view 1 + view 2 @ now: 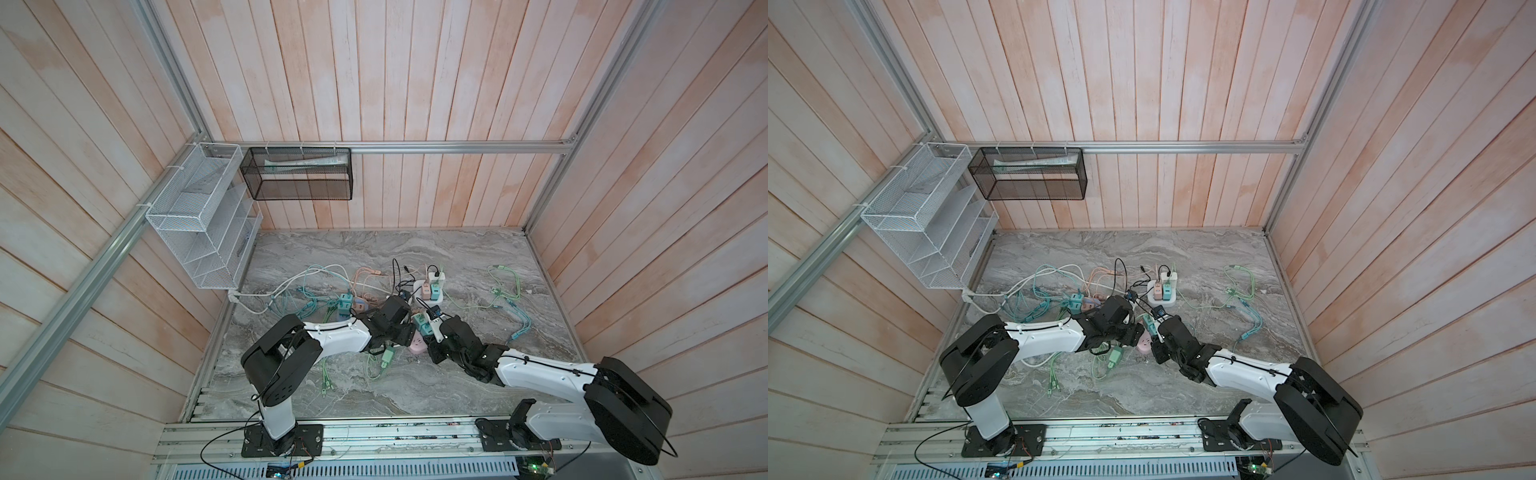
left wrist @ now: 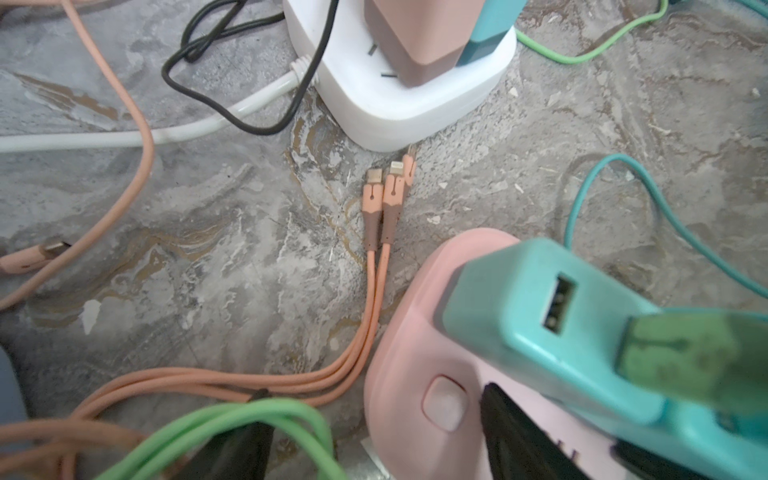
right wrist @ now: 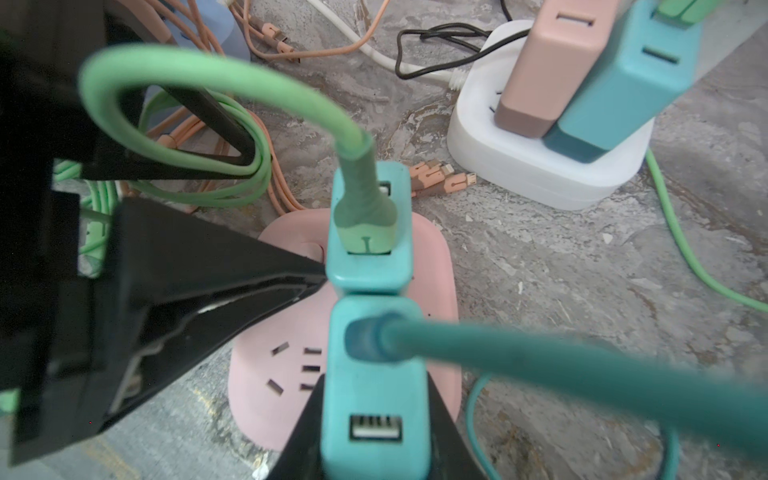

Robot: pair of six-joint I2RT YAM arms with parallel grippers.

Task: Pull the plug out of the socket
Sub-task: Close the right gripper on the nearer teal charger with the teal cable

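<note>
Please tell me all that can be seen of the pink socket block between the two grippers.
The pink socket is a flat block with rounded corners, of smooth-looking plastic, lying flat on the marble table. Its top shows free slots and an oval button. Two chargers stand plugged in it: a teal charger with a green cable, and a teal charger with a teal cable, clamped by the right gripper. The open left gripper seems to rest one finger on its top.

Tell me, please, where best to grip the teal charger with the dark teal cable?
Pinch the teal charger across its two flat broad sides, coming from above: it stands upright on the pink socket, the dark teal cable leaves its top, and a second charger crowds one narrow end.
</note>
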